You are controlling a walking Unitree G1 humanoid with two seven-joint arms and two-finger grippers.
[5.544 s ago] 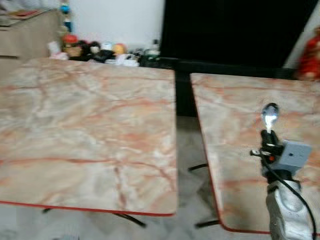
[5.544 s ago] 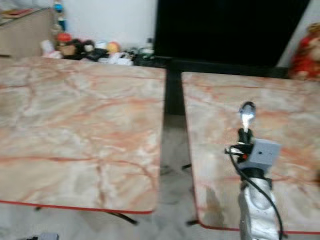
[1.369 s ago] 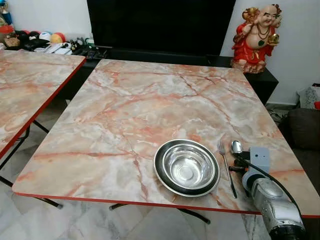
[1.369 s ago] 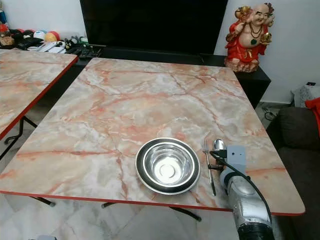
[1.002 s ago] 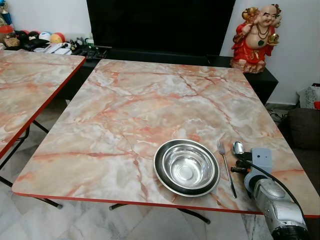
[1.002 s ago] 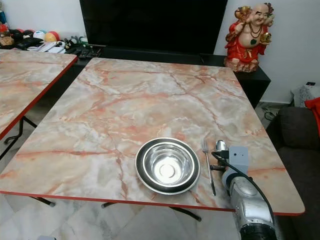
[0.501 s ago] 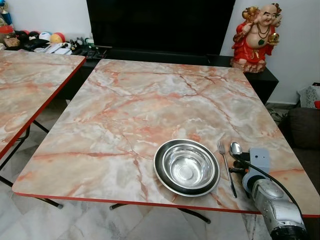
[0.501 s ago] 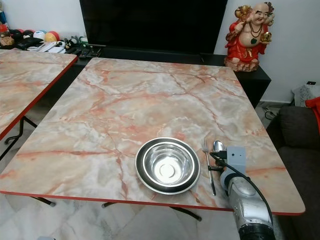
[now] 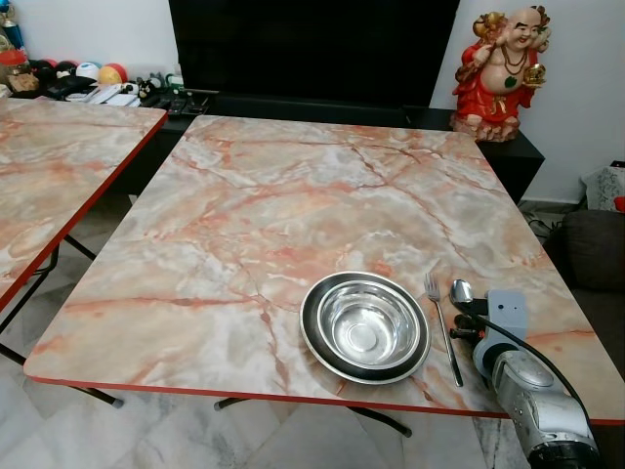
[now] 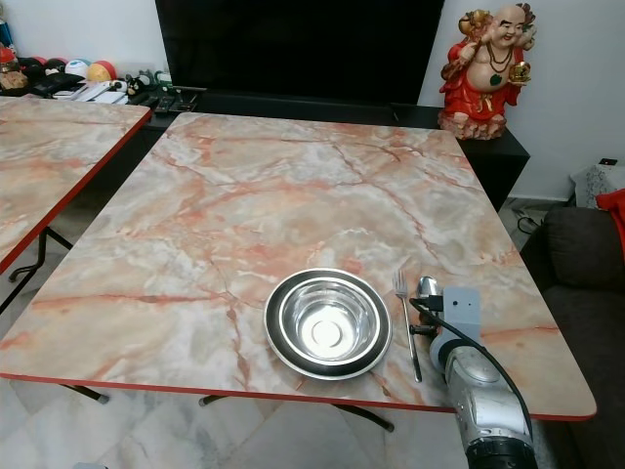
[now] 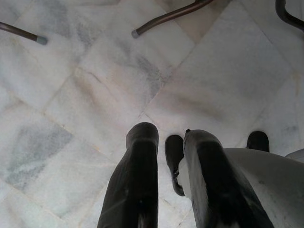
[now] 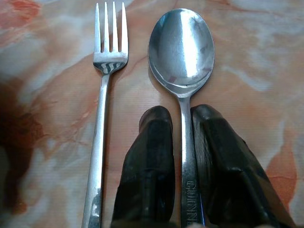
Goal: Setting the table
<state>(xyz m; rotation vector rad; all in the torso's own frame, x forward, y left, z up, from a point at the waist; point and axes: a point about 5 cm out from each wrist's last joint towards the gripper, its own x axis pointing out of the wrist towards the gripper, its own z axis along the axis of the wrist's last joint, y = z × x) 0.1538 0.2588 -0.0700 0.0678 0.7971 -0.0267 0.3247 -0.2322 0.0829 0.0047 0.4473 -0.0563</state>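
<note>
The right gripper (image 12: pixel 183 137) is keeping its two black fingers (image 12: pixel 152 156) around the handle of the spoon (image 12: pixel 182 50), one on each side of the narrow stem with a gap showing, so the steel is being merely flanked rather than held. The spoon's bowl is facing up and pointing toward twelve o'clock, away from the robot, and it looks to be lying on the marble.

To finish this step well, I would say the gripper needs to be opening only a little and lifting straight back along the handle, so the spoon is not being dragged or turned out of line. It is lying parallel to the fork (image 12: pixel 102 109), close beside it but not touching, and that spacing is worth keeping.

The fork is sitting at nine o'clock from the spoon, and the steel bowl (image 9: pixel 365 326) is resting farther out at nine o'clock again, near the front edge of the bench (image 9: pixel 293 195). The place setting seems nearly complete on this side.

The left gripper (image 11: pixel 164 142) is hanging idle over the tiled floor (image 11: pixel 71 85), its fingers drawn near together with nothing between them.

A red figurine (image 9: pixel 503 61) is standing beyond the bench at one o'clock.
</note>
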